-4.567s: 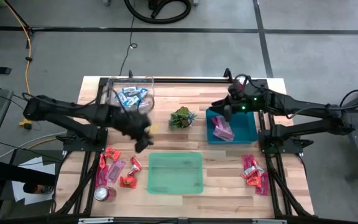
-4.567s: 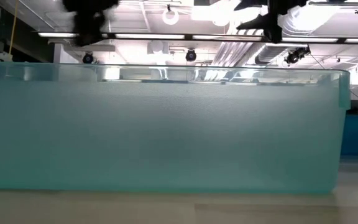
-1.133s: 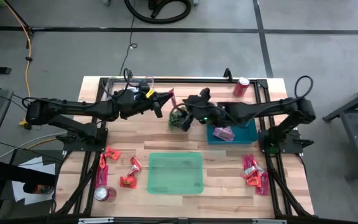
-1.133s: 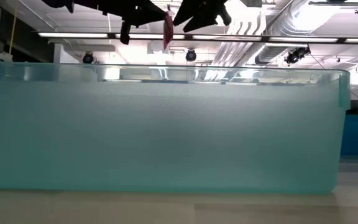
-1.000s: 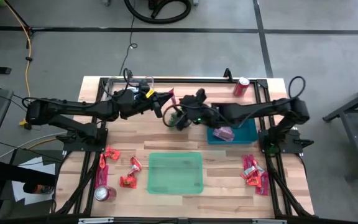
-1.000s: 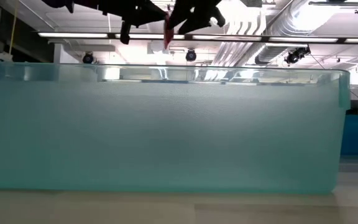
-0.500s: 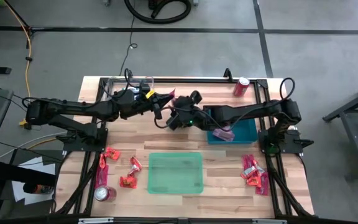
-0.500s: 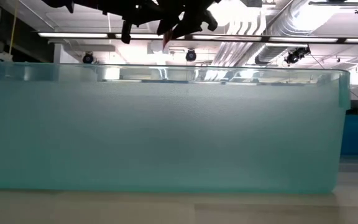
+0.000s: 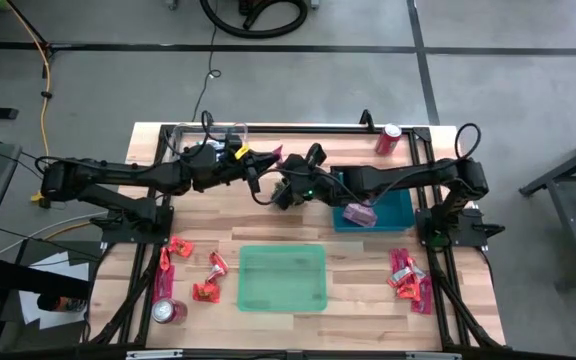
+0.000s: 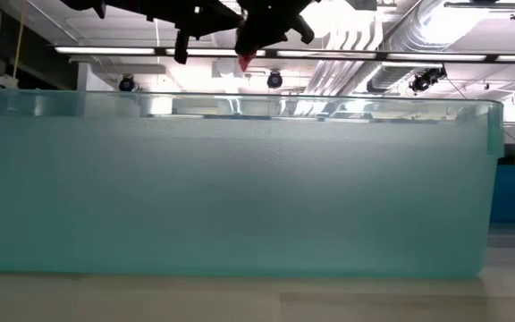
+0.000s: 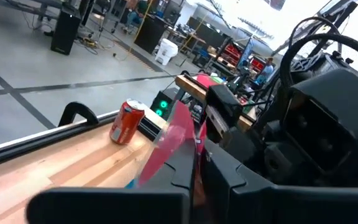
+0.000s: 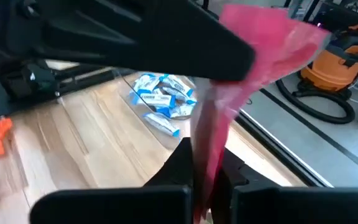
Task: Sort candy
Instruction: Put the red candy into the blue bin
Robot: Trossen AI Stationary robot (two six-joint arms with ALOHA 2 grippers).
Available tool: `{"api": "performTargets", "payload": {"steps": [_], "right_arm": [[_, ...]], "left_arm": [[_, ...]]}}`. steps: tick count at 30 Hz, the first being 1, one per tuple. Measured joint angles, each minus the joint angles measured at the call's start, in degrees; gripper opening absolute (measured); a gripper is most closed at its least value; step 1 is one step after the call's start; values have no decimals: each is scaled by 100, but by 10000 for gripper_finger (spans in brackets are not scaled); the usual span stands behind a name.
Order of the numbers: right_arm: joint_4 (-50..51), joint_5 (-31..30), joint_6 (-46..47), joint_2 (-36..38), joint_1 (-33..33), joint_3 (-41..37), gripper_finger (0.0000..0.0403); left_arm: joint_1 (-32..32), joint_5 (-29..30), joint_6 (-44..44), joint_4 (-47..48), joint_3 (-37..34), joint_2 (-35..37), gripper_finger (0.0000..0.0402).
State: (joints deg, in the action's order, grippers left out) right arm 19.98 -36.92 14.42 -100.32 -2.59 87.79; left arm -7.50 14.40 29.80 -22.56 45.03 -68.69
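A pink candy (image 9: 275,153) hangs in the air over the far middle of the table, between my two grippers. My left gripper (image 9: 265,158) reaches in from the table's left and is shut on it. My right gripper (image 9: 279,172) reaches in from the right and is shut on it too. In the right wrist view the pink candy (image 12: 260,43) stands up above my right gripper (image 12: 205,168). In the low view only its lower tip (image 10: 244,61) shows below the dark grippers. More red-orange candy (image 9: 193,272) lies at the near left. My left gripper pinches the pink wrapper's upper part (image 12: 232,68) between its two fingers, coming level from the table's left. The candy is lifted clear of the table. My right gripper pinches the wrapper's lower end (image 12: 207,134) between its two fingers. The wrapper stands up out of the fingers, clear of the table.
A clear bin with blue-and-white candy (image 12: 163,93) stands far left, under my left arm. A blue bin (image 9: 393,205) holds pink candy (image 9: 360,212). A green bin (image 9: 282,278) stands near the middle. Candy (image 9: 408,272) lies near right. Soda cans (image 9: 389,138) (image 9: 168,311) stand on the table.
My right gripper has moved toward the table's left, up to the pink candy that my left gripper holds in the air, and has shut on the candy's lower end. My left gripper has risen and moved toward the far middle of the table, and has shut on the candy.
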Motion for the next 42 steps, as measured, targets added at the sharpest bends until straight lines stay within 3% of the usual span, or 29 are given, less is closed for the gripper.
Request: {"api": "performTargets", "payload": {"steps": [6, 10, 16, 23, 28, 34, 42], "right_arm": [[1460, -99, -89, 545, 121, -50, 4], [2653, -99, 363, 1129, 184, -419, 3], [3571, -64, 1958, 2640, -1, -2055, 1], [3448, 596, 4770, 4610, -556, -4229, 1], [2834, 1554, 5965, 5297, -533, -5194, 1], [2416, 2183, 6456, 5333, -153, -5869, 16], [2199, 1955, 6273, 5261, 479, -5958, 23]], "left_arm": [[-248, 58, -2, 1082, 0, 570, 84], [-396, 271, -1, 2206, 0, 1178, 140], [-438, 293, 154, 3395, 0, 1756, 190], [-433, 296, 457, 3664, -1, 1756, 200], [-433, 279, 470, 3632, -4, 1610, 200], [-376, 272, 662, 3632, -4, 1485, 200], [-256, 268, 662, 3629, -6, 1469, 200]]}}
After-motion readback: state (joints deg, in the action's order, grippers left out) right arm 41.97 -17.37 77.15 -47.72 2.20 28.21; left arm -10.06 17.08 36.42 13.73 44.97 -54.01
